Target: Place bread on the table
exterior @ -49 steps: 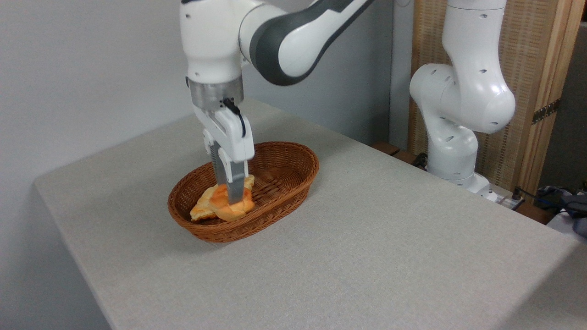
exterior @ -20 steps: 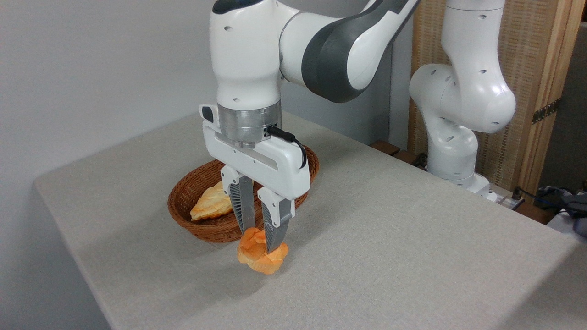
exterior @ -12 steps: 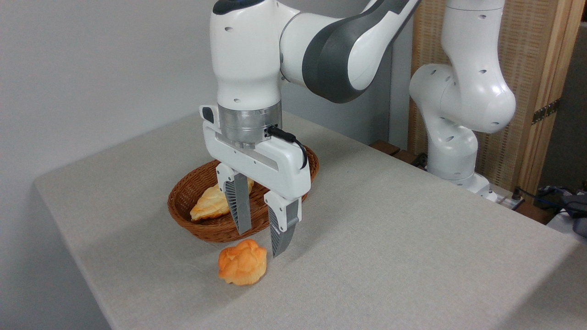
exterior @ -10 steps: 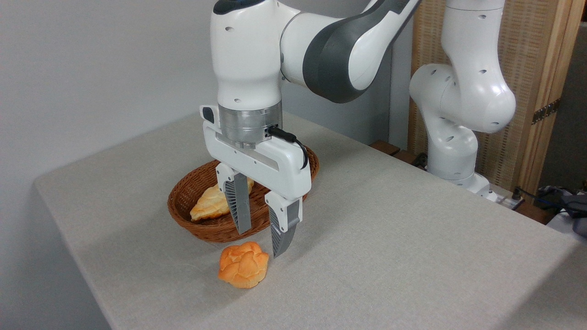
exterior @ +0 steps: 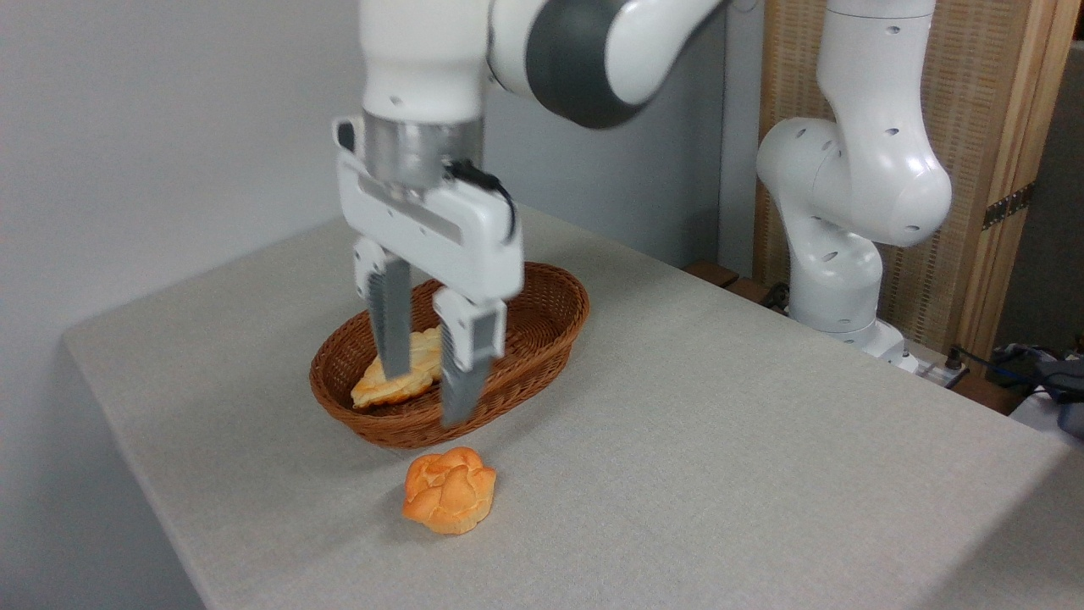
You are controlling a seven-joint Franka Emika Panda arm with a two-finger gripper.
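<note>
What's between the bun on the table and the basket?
Nothing: in the fixed camera view only a bare strip of table cloth separates the bread from the wicker basket. The open gripper hangs above.

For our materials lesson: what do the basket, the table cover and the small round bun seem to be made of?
Basket: woven wicker or rattan, brown, slightly glossy; interlaced strands show.
Table cover: matte grey-beige cloth; fine weave texture.
Bread: orange-brown, smooth, lumpy; real or foam imitation, unclear.

Bread sits on the table, just in front of the wicker basket. Gripper hangs above, fingers spread, holding nothing. A paler loaf lies in the basket.
</note>
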